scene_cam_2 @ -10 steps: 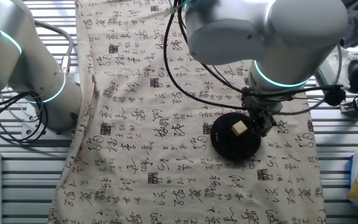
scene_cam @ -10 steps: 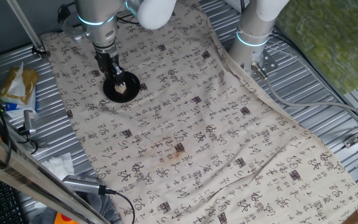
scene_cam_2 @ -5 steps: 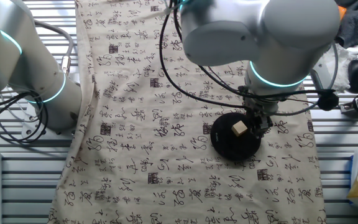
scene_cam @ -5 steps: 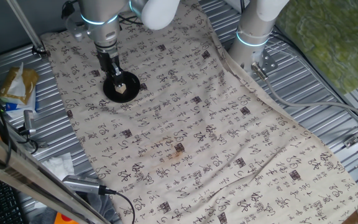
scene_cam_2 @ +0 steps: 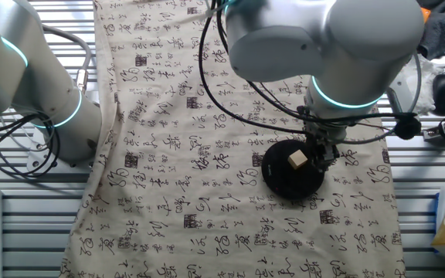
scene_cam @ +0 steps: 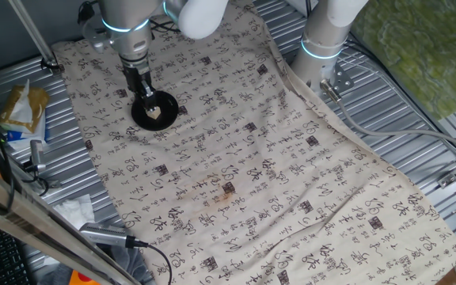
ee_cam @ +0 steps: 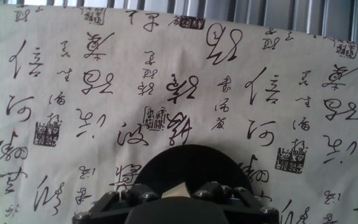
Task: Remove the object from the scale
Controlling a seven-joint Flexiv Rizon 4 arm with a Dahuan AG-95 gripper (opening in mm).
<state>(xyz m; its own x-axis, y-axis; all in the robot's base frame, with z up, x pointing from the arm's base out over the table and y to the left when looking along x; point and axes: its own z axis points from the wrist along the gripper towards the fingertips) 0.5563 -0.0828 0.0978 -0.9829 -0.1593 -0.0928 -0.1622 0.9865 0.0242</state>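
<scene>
The object, a small light-tan block (scene_cam: 155, 112), sits on the scale, a flat round black disc (scene_cam: 143, 119) on the printed cloth. Both also show in the other fixed view, the block (scene_cam_2: 297, 159) on the disc (scene_cam_2: 284, 179). My gripper (scene_cam: 146, 98) (scene_cam_2: 320, 153) is low over the disc's far side, its fingers right beside the block. In the hand view only the top corner of the block (ee_cam: 178, 191) shows, between the two dark fingers (ee_cam: 143, 195); the jaws stand apart on either side of it. The disc (ee_cam: 185, 165) fills the bottom centre.
A second robot arm's base (scene_cam: 321, 49) stands at the cloth's far edge. Ribbed metal table (scene_cam: 418, 134) surrounds the cloth. Packets (scene_cam: 24, 108), crumpled tissue (scene_cam: 76, 210) and a cabled tool (scene_cam: 109, 234) lie along the left side.
The gripper has stayed in place over the disc. The block stays in the same place on the disc.
</scene>
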